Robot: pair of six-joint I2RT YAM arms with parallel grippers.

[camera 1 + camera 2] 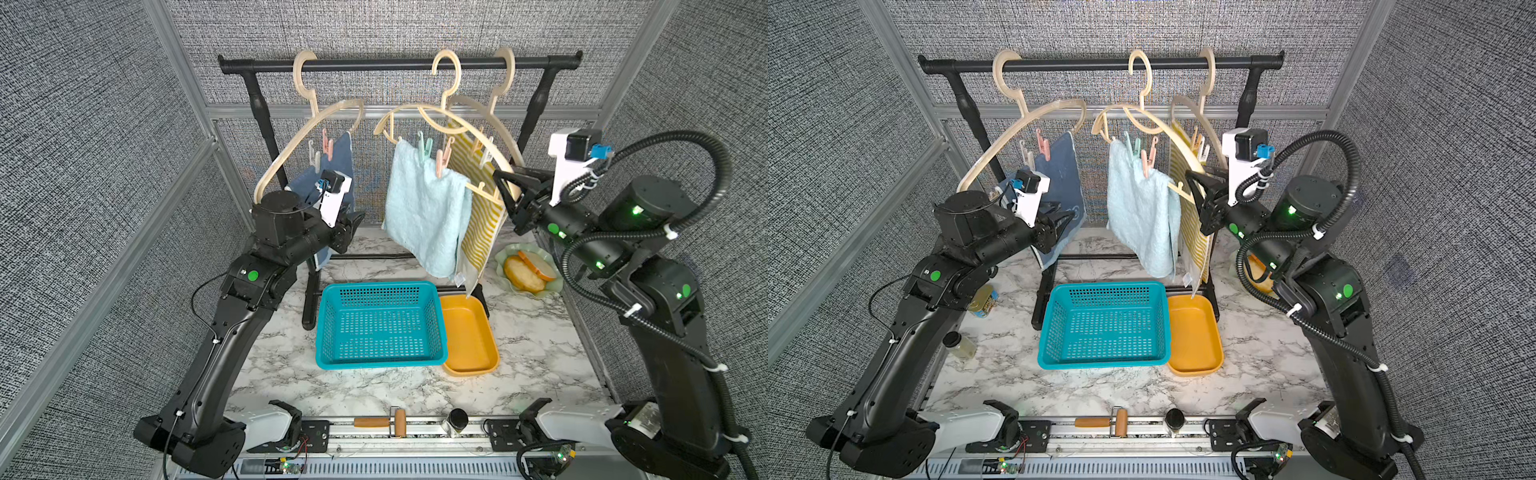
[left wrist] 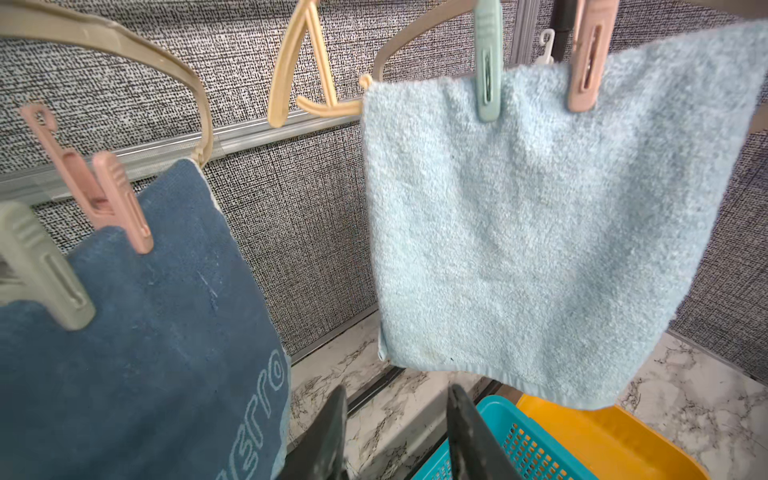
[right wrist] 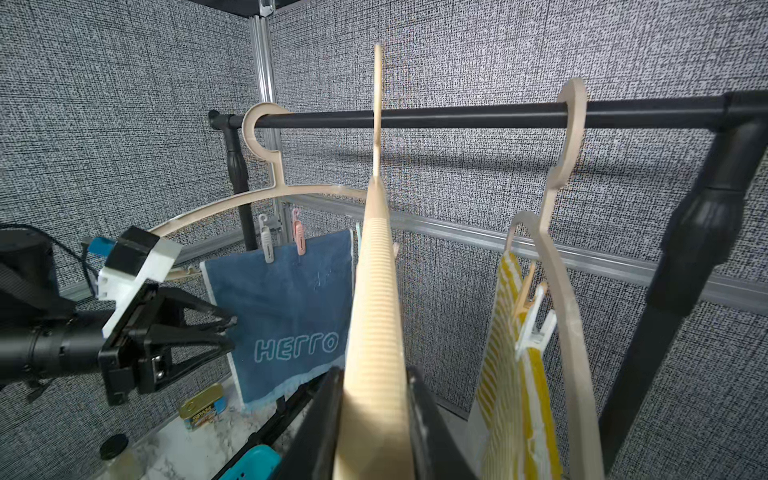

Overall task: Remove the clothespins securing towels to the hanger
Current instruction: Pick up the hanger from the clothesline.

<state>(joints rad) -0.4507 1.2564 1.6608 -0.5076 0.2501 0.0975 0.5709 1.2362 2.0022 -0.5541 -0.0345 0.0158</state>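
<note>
Two beige hangers hang on a black rack (image 1: 399,63); the middle one is off it. The dark blue towel (image 1: 343,166) is held by a pink clothespin (image 1: 328,145) and a pale one (image 1: 314,154). A mint clothespin (image 1: 424,147) and a pink one (image 1: 442,160) hold the aqua towel (image 1: 424,208). Orange and white clothespins (image 1: 482,150) hold the yellow striped towel (image 1: 478,232). My left gripper (image 2: 397,432) is partly open and empty, beside the blue towel. My right gripper (image 3: 374,415) is shut on the ribbed arm of the middle hanger (image 3: 376,291).
A teal basket (image 1: 378,286) and an orange tray (image 1: 465,332) sit on the marble table below the towels. At the right is a plate (image 1: 505,251) with bread. A can (image 1: 984,301) and a small bottle (image 1: 961,345) stand at the left. A roller (image 1: 386,423) and a jar (image 1: 455,422) lie at the front.
</note>
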